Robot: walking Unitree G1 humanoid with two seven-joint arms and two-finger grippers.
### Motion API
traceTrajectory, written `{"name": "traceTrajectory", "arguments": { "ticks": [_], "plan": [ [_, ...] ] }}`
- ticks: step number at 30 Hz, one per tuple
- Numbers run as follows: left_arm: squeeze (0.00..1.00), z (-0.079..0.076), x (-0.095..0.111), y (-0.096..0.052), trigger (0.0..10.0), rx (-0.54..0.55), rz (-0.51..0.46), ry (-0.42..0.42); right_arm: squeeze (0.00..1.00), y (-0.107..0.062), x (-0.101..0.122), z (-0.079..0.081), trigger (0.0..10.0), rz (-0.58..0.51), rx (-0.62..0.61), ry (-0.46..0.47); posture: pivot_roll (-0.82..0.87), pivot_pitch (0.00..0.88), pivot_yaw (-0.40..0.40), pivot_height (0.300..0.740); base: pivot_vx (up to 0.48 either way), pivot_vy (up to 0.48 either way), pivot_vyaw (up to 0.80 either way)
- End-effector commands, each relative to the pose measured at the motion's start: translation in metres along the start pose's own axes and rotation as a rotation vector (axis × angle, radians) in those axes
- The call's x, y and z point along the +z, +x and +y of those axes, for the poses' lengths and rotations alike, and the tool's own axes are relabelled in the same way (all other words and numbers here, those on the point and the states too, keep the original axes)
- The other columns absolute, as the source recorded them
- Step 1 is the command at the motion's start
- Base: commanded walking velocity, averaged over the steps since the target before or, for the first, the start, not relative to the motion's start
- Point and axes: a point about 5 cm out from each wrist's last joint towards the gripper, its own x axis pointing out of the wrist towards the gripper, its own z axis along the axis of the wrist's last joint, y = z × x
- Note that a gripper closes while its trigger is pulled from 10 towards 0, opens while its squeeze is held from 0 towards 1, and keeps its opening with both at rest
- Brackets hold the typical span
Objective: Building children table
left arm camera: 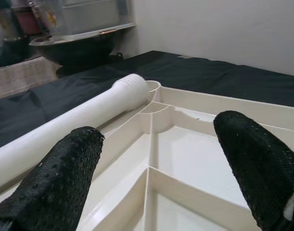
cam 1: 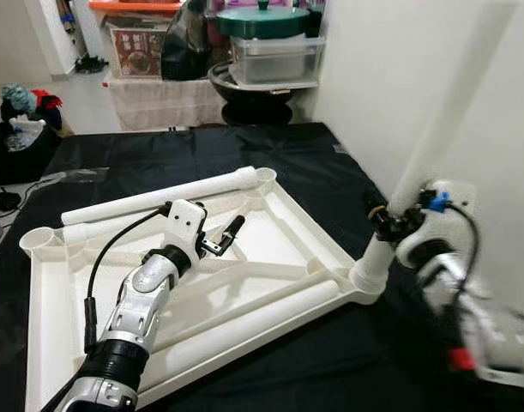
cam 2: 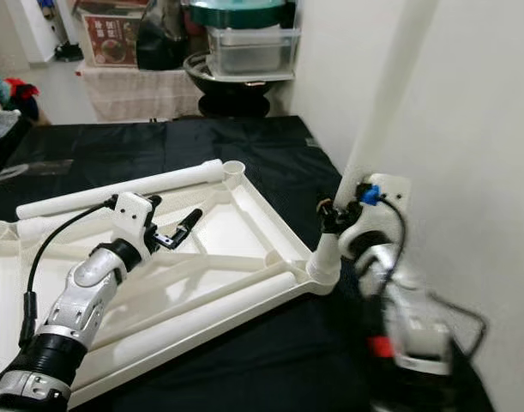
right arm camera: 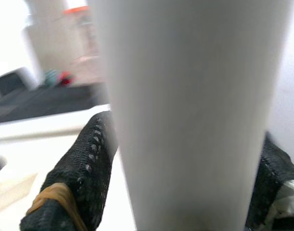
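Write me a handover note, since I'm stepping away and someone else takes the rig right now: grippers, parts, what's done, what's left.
Right gripper: shut on the upright leg, which stands in the near right corner socket of the table top.
Left gripper: open, empty, hovering over the inside of the upside-down table top.
Parts: the table top lies on the black mat. One loose leg lies along its far edge, another along its near edge.
Done: one leg set in its socket; how firmly it is seated cannot be told.
Left: fit the loose legs into the open corner sockets.
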Motion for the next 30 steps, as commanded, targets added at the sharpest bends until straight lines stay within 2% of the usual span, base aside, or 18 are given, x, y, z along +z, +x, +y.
{"name": "traceTrajectory", "arguments": {
  "ticks": [1, 3, 4, 5, 8, 9, 10, 11, 12, 18, 23, 24, 27, 28, 29, 30],
  "plan": [
    [0.0, -0.003, -0.002, 0.001, 10.0, -0.014, 0.011, 0.011, 0.0, -0.001, -0.005, 0.004, 10.0, 0.004, 0.072, 0.023, 0.01, 0.0, -0.043, 0.74, 0.0, 0.0, 0.0],
    [0.0, -0.004, -0.002, 0.001, 10.0, -0.019, 0.007, 0.013, 0.0, -0.006, -0.009, -0.003, 10.0, 0.05, 0.179, 0.019, 0.01, 0.0, -0.044, 0.74, 0.0, 0.0, 0.0],
    [0.0, -0.004, -0.002, 0.001, 10.0, -0.019, 0.007, 0.013, 0.0, -0.006, -0.009, -0.003, 10.0, 0.05, 0.179, 0.019, 0.01, 0.0, -0.044, 0.74, 0.0, 0.0, 0.0],
    [0.0, -0.003, 0.0, 0.001, 10.0, -0.016, 0.002, 0.017, 0.0, 0.0, -0.017, -0.017, 10.0, 0.123, 0.259, 0.002, 0.03, 0.0, -0.061, 0.74, 0.0, 0.0, 0.0],
    [0.0, -0.002, 0.0, 0.0, 10.0, -0.014, 0.001, 0.018, 0.0, 0.002, -0.018, -0.021, 10.0, 0.14, 0.279, 0.002, 0.03, 0.0, -0.061, 0.74, 0.0, 0.0, 0.0],
    [0.0, -0.001, 0.0, 0.0, 10.0, -0.011, -0.001, 0.02, 0.0, 0.007, -0.019, -0.026, 10.0, 0.15, 0.273, 0.003, 0.03, 0.0, -0.061, 0.74, 0.0, 0.0, 0.0],
    [0.0, -0.001, 0.0, -0.001, 10.0, -0.007, -0.001, 0.02, 0.0, 0.013, -0.019, -0.03, 7.6, 0.148, 0.272, 0.004, 0.04, 0.0, -0.074, 0.74, 0.0, 0.0, 0.0],
    [0.0, -0.001, 0.0, -0.001, 10.0, -0.005, -0.002, 0.021, 0.0, 0.016, -0.02, -0.031, 7.6, 0.147, 0.27, 0.003, 0.04, 0.0, -0.074, 0.74, 0.0, 0.0, 0.0],
    [0.0, 0.0, 0.0, -0.002, 10.0, -0.001, -0.003, 0.019, 0.0, 0.02, -0.02, -0.032, 0.0, 0.139, 0.274, 0.012, 0.05, 0.0, -0.082, 0.74, 0.0, 0.0, 0.0],
    [0.0, 0.0, 0.0, -0.004, 10.0, 0.005, -0.004, 0.017, 0.0, 0.025, -0.02, -0.032, 0.0, 0.104, 0.244, 0.022, 0.06, 0.0, -0.085, 0.74, 0.0, 0.0, 0.0],
    [0.0, 0.002, -0.001, -0.005, 10.0, 0.008, 0.003, 0.02, 0.0, 0.026, -0.018, -0.04, 0.0, 0.072, 0.138, 0.006, 0.05, 0.0, -0.08, 0.74, 0.0, 0.0, 0.0],
    [0.0, 0.003, -0.001, -0.004, 10.0, 0.006, 0.003, 0.021, 0.0, 0.026, -0.018, -0.043, 0.0, 0.068, 0.032, -0.019, 0.04, 0.0, -0.079, 0.74, 0.0, 0.0, 0.0],
    [0.0, 0.003, -0.001, -0.004, 10.0, 0.006, 0.003, 0.021, 0.0, 0.026, -0.018, -0.043, 0.0, 0.068, 0.032, -0.019, 0.04, 0.0, -0.079, 0.74, 0.0, 0.0, 0.0],
    [0.0, 0.003, -0.001, -0.004, 10.0, 0.005, 0.004, 0.022, 0.0, 0.025, -0.017, -0.045, 0.0, 0.065, -0.044, -0.038, 0.03, 0.0, -0.081, 0.74, 0.0, 0.0, 0.0],
    [0.0, 0.003, -0.001, -0.004, 10.0, 0.005, 0.004, 0.022, 0.0, 0.025, -0.017, -0.045, 0.0, 0.065, -0.044, -0.038, 0.03, 0.0, -0.081, 0.74, 0.0, 0.0, 0.0],
    [0.0, 0.001, -0.001, -0.002, 10.0, 0.005, 0.003, 0.018, 0.0, 0.021, -0.026, -0.052, 0.0, 0.063, -0.332, -0.013, 0.03, 0.0, -0.072, 0.74, 0.0, 0.0, 0.0]
  ]
}}
